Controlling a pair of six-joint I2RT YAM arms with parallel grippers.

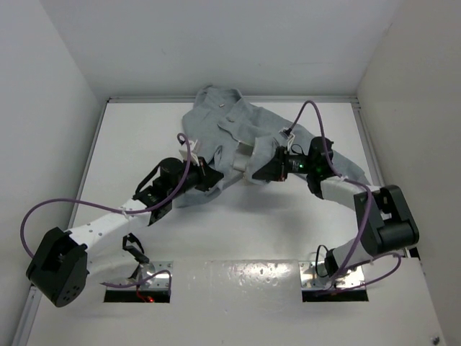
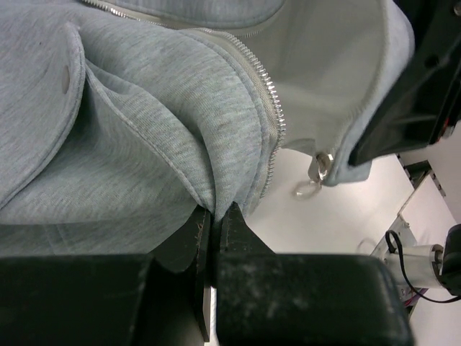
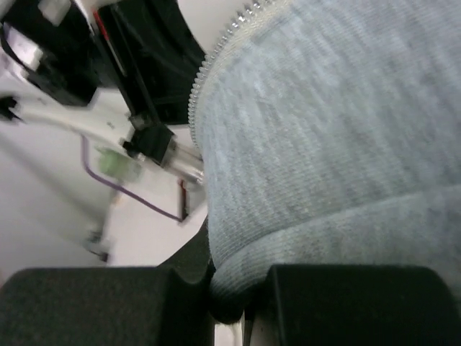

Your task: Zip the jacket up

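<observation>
Left hand [image 2: 216, 216] clamped on the jacket [image 2: 130, 130] hem at the foot of the zipper teeth [image 2: 272, 94], which run directly away from it. Right hand [image 3: 232, 285] grips the opposite panel, apparently nearer the slider [image 2: 318, 167]. Jacket lies far-centre on the counter [image 1: 137, 144].

The light grey soft fleece jacket [image 3: 338, 130] filled most of the view. Its edge of small silver metal zipper teeth [image 3: 198, 79] curved at the upper left. The right gripper [image 3: 232, 282] pinched a rolled fold between its black fingers [image 3: 108, 306]. Behind it, a thin purple cable [image 3: 137, 198] looked blurred.
</observation>
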